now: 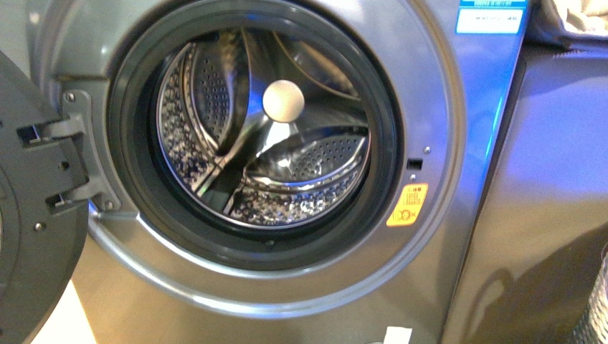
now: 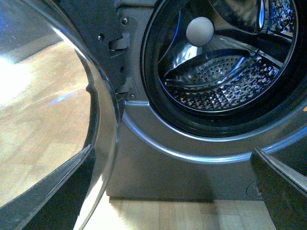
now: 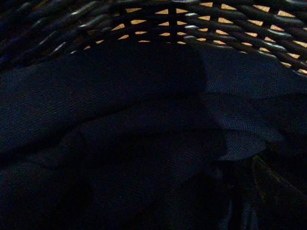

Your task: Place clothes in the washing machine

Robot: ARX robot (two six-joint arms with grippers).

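Note:
The washing machine (image 1: 430, 236) fills the front view, silver-grey, with its porthole uncovered and only a pale round knob (image 1: 283, 100) showing in the steel drum (image 1: 301, 186). Its door (image 1: 32, 215) hangs swung out at the left. My left gripper (image 2: 172, 191) is open, low in front of the machine's lower panel, with nothing between its dark fingers (image 2: 283, 187). The clothes (image 3: 144, 124), dark navy crumpled fabric, lie in a woven wicker basket (image 3: 158, 19) in the dim right wrist view. My right gripper is open just over the fabric; one finger (image 3: 268, 184) shows faintly. Neither arm appears in the front view.
A grey-brown cabinet (image 1: 552, 179) stands right of the machine, with a beige cloth (image 1: 573, 18) on top. The wicker basket's edge shows at the right edge. The open door's glass bowl (image 2: 53, 120) bulges close beside my left gripper. Light wooden floor (image 2: 182, 215) lies below.

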